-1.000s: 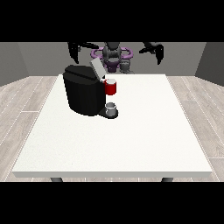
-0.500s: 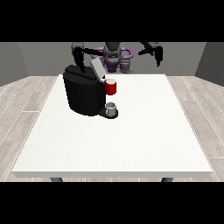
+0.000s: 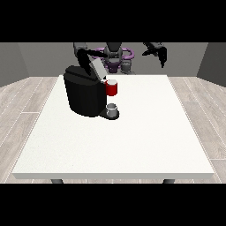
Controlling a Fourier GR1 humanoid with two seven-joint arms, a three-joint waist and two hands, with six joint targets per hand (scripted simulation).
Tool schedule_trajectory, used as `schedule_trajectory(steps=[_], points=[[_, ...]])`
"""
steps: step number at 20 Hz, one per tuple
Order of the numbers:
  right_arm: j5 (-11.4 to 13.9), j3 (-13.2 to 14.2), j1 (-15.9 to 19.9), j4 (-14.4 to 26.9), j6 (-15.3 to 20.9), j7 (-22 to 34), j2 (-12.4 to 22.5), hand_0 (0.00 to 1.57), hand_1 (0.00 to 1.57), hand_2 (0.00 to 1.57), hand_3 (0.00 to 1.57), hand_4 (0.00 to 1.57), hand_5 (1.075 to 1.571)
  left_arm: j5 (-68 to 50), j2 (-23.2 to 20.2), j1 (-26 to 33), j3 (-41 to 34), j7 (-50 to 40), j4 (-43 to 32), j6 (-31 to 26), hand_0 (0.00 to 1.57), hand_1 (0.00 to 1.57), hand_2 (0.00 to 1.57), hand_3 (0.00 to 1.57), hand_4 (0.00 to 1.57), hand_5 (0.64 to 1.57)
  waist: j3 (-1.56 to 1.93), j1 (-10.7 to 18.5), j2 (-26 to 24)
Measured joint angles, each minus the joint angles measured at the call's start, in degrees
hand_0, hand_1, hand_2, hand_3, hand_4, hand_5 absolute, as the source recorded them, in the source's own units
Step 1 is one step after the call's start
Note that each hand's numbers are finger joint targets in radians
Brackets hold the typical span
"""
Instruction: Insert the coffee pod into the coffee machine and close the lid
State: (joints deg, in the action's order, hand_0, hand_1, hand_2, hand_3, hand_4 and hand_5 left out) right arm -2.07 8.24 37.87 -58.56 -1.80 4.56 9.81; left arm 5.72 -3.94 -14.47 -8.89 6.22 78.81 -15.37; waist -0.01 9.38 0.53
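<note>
Though unlabelled, black coffee machine (image 3: 84, 95).

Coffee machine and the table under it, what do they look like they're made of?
Coffee machine: looks like matte black plastic, given its dark, smooth, rounded body with little shine; its raised lid is lighter grey. Table: white, flat and matte, possibly laminate or painted board; the look leaves it open.

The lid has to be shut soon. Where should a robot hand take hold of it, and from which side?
Take the lid by its raised free edge, coming from above and behind: it stands tilted open over the machine, hinged low, so pressing forward and down there should swing it shut.
</note>
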Motion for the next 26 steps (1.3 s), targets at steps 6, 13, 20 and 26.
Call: schedule_trajectory(steps=[6, 13, 20, 26], points=[[1.88, -1.17, 2.61, 0.63, 1.61, -0.9, -0.42, 0.0, 0.0, 0.0, 0.0, 0.21, 1.571, 0.64, -0.62, 1.23, 0.62, -0.89, 2.13, 1.42, 0.0, 0.0, 0.0, 0.0, 0.35, 1.571, -0.05, -0.2, 1.21], [4.24, -1.71, 6.95, 0.87, 2.13, 1.96, 1.92, 0.0, 0.0, 0.0, 0.0, 0.0, 1.571, 0.53, -0.73, 0.76, 1.7, -1.09, 2.77, 0.95, 0.0, 0.0, 0.0, 0.0, 0.38, 1.571, 0.22, 1.56, 3.72], [7.14, -2.53, 9.3, 0.48, 3.77, 5.01, 2.85, 0.0, 0.0, 0.0, 0.0, 0.0, 1.571, 0.93, -0.67, -0.65, 2.61, -1.52, 2.82, 0.96, 0.0, 0.0, 0.0, 0.0, 0.38, 1.571, 0.52, 2.64, 5.22], [11.45, -3.78, 11.98, 0.05, 4.96, 8.94, 5.24, 0.0, 0.0, 0.0, 0.0, 0.3, 1.571, 1.1, -0.4, -2.54, 3.63, -1.11, 2.38, 0.45, 0.0, 0.0, 0.0, 0.0, 0.4, 1.571, 0.95, 4.74, 7.1]])
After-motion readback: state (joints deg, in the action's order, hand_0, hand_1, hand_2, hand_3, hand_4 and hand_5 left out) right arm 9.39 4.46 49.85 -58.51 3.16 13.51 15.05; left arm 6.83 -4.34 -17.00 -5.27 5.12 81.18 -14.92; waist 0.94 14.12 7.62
